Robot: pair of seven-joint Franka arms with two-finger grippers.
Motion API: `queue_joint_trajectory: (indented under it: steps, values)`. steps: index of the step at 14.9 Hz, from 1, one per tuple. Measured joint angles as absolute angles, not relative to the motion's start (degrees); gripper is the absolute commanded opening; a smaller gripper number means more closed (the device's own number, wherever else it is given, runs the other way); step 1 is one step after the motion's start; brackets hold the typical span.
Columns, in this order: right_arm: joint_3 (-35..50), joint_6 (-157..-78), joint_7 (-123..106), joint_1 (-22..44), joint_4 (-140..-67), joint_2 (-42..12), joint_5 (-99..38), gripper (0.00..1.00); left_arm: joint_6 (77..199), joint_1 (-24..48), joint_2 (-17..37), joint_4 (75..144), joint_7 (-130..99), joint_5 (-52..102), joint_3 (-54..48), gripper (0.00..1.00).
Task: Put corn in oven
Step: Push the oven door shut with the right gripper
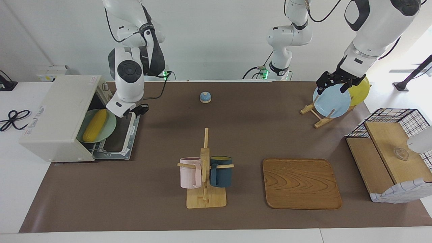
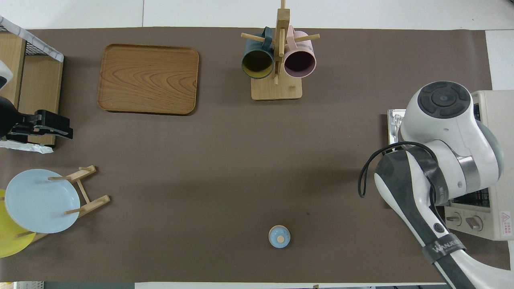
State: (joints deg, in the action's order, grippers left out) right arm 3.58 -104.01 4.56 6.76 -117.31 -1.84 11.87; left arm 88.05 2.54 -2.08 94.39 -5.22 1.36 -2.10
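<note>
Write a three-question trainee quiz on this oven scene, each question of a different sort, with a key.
1. True or false: the corn lies on a pale green plate inside the oven.
2. The right gripper is over: A) the wooden tray B) the oven's lowered door C) the mug rack.
3. Fill in: the left gripper hangs above the ____ plate in the plate stand.

Key: 1 true; 2 B; 3 blue.
</note>
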Motion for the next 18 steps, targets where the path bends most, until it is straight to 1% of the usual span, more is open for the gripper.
queue_joint_trajectory:
  steps: [3, 9, 11, 18]
  values:
    - [3.5, -110.0, 5.5, 6.6, -122.3, -1.3, 9.2, 0.0, 88.0, 2.5, -2.1, 94.4, -5.2, 1.4, -2.1, 1.0]
    - [3.2, -122.2, 5.5, 5.0, -132.2, -0.8, 9.1, 0.0, 88.0, 2.5, -2.1, 94.4, -5.2, 1.4, -2.1, 1.0]
    - [3.1, -125.1, 5.5, 4.2, -135.3, -0.2, 9.1, 0.0, 88.0, 2.5, -2.1, 94.4, -5.2, 1.4, -2.1, 1.0]
    - [3.1, -126.3, 4.4, 1.9, -137.7, 0.8, 8.8, 0.0, 88.0, 2.5, -2.1, 94.4, -5.2, 1.4, -2.1, 1.0]
